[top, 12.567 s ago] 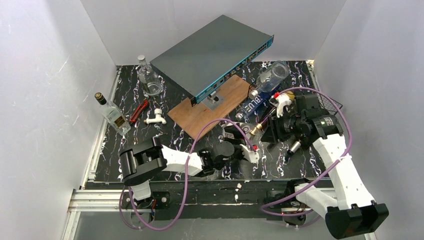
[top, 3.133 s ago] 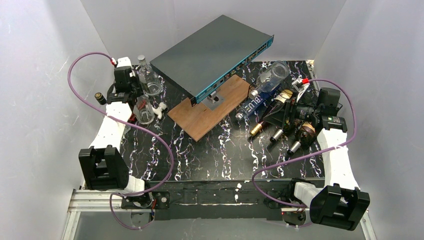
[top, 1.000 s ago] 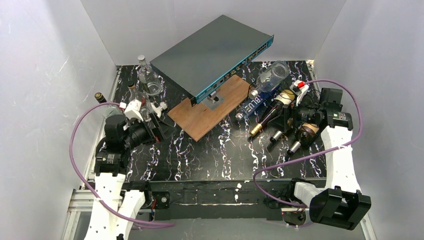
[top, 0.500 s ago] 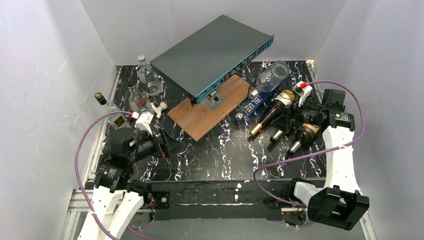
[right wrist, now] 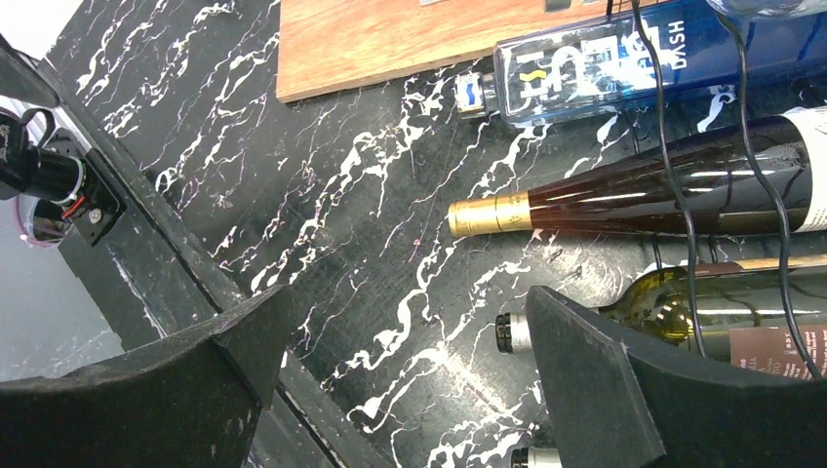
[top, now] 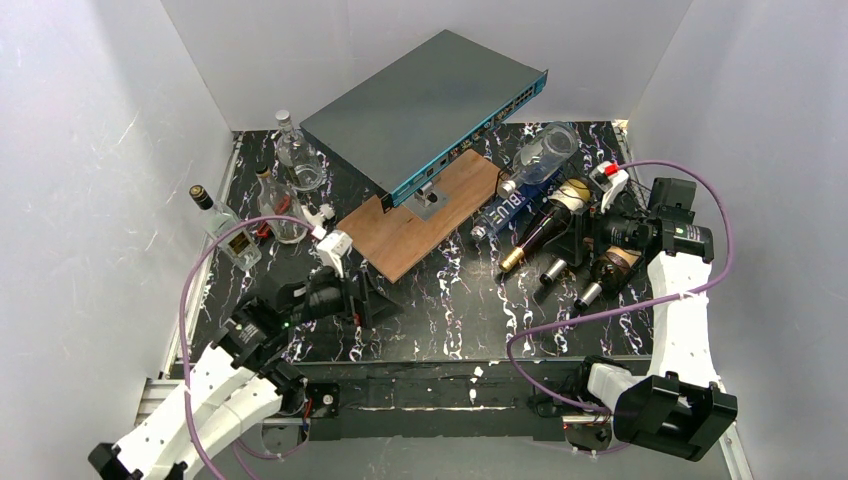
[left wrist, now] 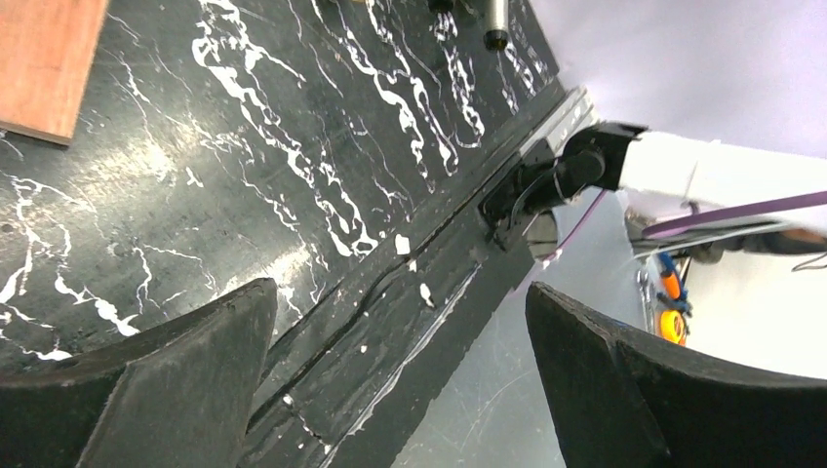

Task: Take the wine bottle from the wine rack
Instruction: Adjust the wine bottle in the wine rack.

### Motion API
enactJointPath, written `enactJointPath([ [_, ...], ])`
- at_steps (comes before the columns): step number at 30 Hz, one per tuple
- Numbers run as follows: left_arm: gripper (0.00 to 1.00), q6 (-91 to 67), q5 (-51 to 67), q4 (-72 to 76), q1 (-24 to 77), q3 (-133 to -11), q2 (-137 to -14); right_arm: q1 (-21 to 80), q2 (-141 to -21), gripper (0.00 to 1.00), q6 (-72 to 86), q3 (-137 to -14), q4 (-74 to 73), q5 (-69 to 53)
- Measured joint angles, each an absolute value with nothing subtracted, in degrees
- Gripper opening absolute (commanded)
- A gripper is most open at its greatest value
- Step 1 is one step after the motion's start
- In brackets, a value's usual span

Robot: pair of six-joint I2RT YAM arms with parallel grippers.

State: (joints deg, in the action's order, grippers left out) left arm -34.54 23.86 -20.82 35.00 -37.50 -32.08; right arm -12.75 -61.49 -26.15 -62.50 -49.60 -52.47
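Both right fingers (right wrist: 605, 390) short of wine bottle (right wrist: 663, 200)

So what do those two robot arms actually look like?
They are alike. The left arm and the right arm have smooth white shells between chunky black joints, with black motor blocks near the wrist. A purple cable loops loosely along each. Each arm ends in two thick, matte black, wedge-shaped jaws. The right wrist also carries a small white piece with a red tip.
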Motion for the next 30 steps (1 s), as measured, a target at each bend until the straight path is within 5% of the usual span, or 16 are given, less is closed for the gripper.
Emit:
enactJointPath([
  [10,0.98,-34.09,12.29,-11.79,46.46,-33.91,-37.98,-12.75,-63.29,0.99,-21.47,-62.50,-46.83,-54.15],
  [30,0.98,-35.66,-2.00,-5.19,47.11,-25.63,-37.91,-0.84,-75.75,0.98,0.91,-65.52,-27.44,-38.81],
])
